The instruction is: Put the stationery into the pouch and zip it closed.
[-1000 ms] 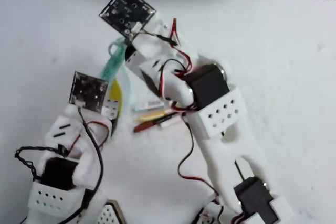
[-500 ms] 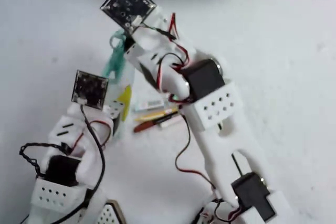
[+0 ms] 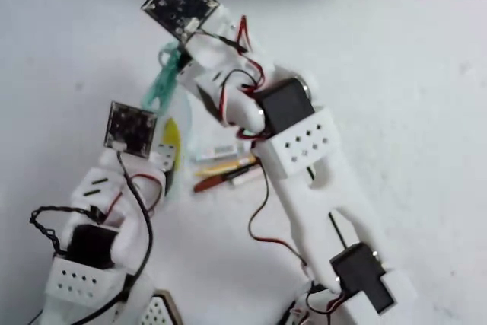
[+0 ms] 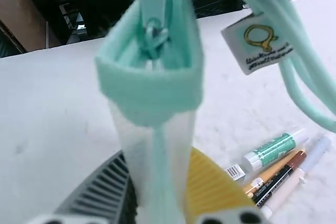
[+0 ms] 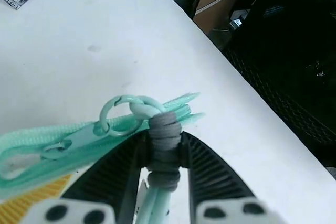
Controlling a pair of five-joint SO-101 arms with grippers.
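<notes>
The white table (image 3: 411, 74) lies under both arms. The left gripper (image 4: 157, 195) is clamped on the clear, mint-trimmed pouch (image 4: 152, 93), with a grey finger on one side of the clear body and a yellow finger on the other. The right gripper (image 5: 163, 148) is pinched tight on the pouch's mint strap (image 5: 164, 129), just beside the zip slider (image 5: 63, 142) and its ring (image 5: 123, 113). The pens (image 3: 224, 169) lie loose on the table beside the pouch, outside it.
</notes>
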